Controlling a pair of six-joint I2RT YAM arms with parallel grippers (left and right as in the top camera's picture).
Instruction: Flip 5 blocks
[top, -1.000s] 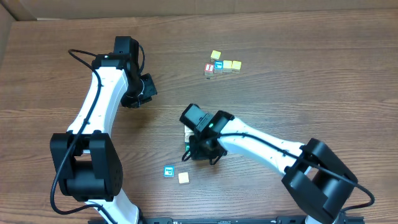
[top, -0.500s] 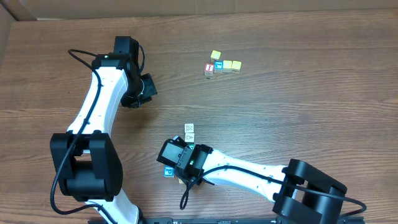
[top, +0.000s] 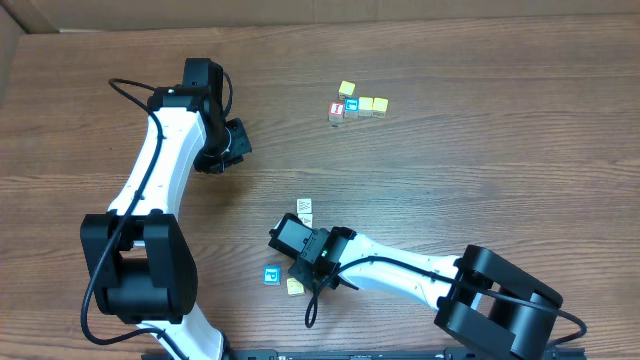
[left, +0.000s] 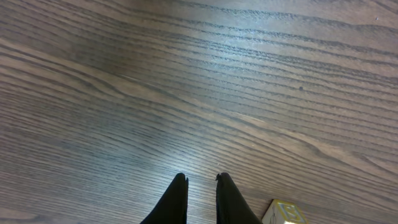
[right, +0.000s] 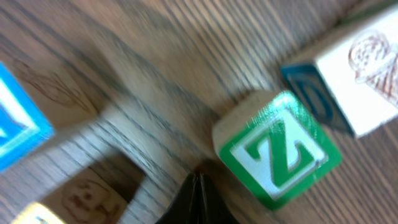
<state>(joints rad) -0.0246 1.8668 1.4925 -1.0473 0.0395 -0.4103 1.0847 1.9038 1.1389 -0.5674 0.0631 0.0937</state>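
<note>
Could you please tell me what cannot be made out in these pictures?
Overhead: the green Z block is hidden beneath the right arm.
Overhead: marks on the two white blocks are too small to read.
Left wrist: a yellowish block is cut off by the bottom edge.
Right wrist: blurred throughout; the blue block is cut by the left edge.

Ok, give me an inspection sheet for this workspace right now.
Surface: wood-grain table, no spills seen.
Job's things: two white blocks touching; teal-blue block and pale yellow block beside the right gripper; green Z block near its fingertips.
Clutter: five cubes clustered at the far side.
Grippers: left gripper shut, empty; right gripper shut, empty.
Cables: black cable looping off the left arm.
Surroundings: tan board past the table's far edge.
</note>
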